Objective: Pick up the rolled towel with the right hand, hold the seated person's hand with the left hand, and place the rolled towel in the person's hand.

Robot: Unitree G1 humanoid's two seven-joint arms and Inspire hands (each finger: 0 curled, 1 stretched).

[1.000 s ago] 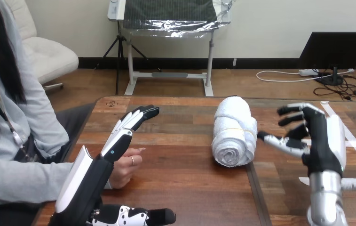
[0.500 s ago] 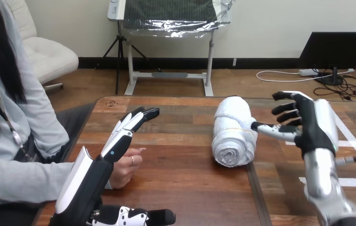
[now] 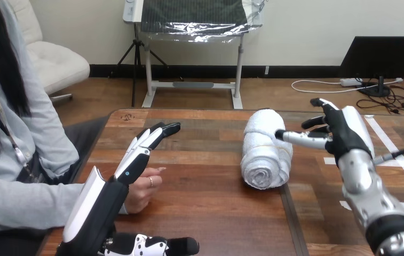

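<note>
The towel (image 3: 266, 149) lies on the wooden table (image 3: 205, 205), right of the middle, rolled into a fat white cylinder with its spiral end facing the near edge. It looks like soft looped terry: light, springy and easy to squash rather than slip. A thin band seems to cross its middle, though that is hard to make out. The best grasp is probably across the middle of the roll, thumb on one flank and fingers over the top to the other, so the layers stay wound. A pinch at one end would likely let it sag or unroll.

The right hand (image 3: 343, 133) is beside the towel's right flank, fingers loosely spread, with the thumb stretched left until its tip seems to touch the cloth. Nothing is gripped yet.

At the near left, the left hand (image 3: 109, 197) is flat, fingers straight and together pointing far, thumb out. It lies over the person's hand (image 3: 147, 186), which rests on the table, but is not curled round it.
</note>
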